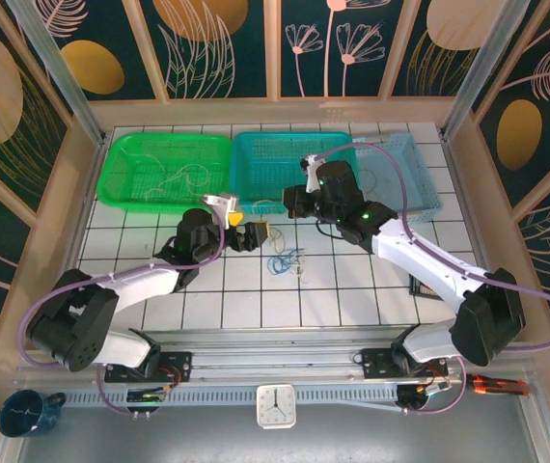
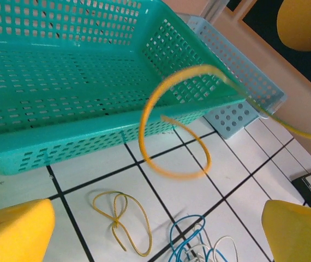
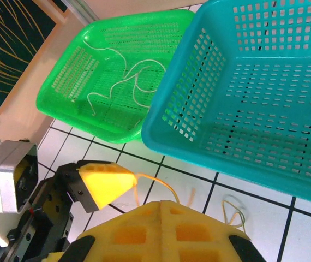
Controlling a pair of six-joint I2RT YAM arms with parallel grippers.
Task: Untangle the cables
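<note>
a yellow cable (image 2: 143, 128) curls in one open loop up in the air, clear of the worktop (image 2: 90, 174), in front of the near wall of the teal basket (image 2: 63, 142). one end trails off to the right, and what holds it cannot be told. below it a thinner yellow wire (image 2: 115, 220) lies flat on the tiles, folded into a narrow loop pinched at a small knot. just right of that, a blue cable (image 2: 188, 218) and white cables (image 2: 223, 238) lie tangled together in small loops. well to the far left, thin cream cables (image 3: 135, 82) sprawl in loose curves on the floor of the green basket (image 3: 79, 124).
</note>
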